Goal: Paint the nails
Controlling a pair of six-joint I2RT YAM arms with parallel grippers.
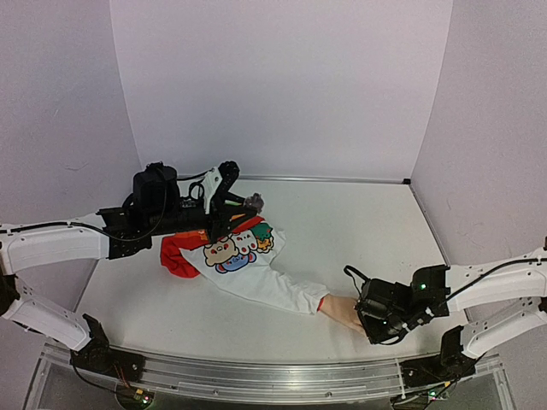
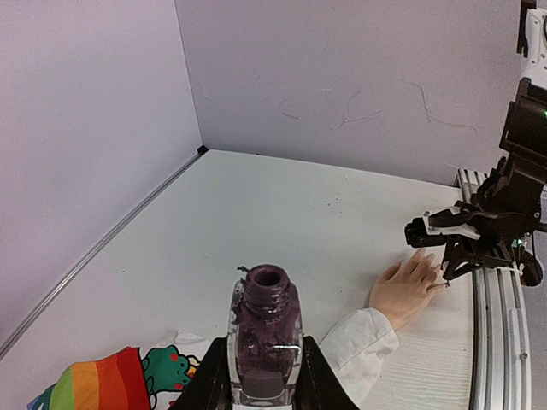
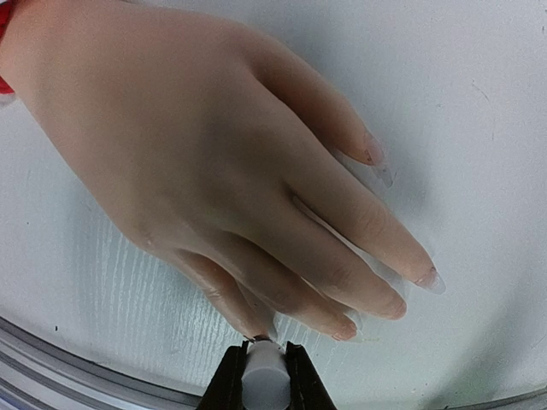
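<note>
From the top view, our left gripper is clamped around the open polish bottle and holds it up off the table, just above the cartoon-print sleeve. Our right gripper is parked right at the fingertips of the mannequin hand. On the left wrist cam the bottle sits upright between the jaws, neck uncapped and dark polish inside. The mannequin hand lies flat well ahead of that gripper and off to its right, with the right gripper touching down at its fingertips. On the right wrist cam the right gripper is pinched shut on a small white cap, which we're guessing is the brush handle. The bristles are hidden, so we can't tell if they're touching. The nails fan out ahead of the jaws, and the closest fingertip is right in front of the cap. None of them looks obviously coloured from here. So we'd say we're on the brushing step, working that nearest nail. The next move probably calls for a tiny, light stroke along the nail, then shifting over to the neighbouring finger, plus a dip back in the bottle once the brush runs dry.
</note>
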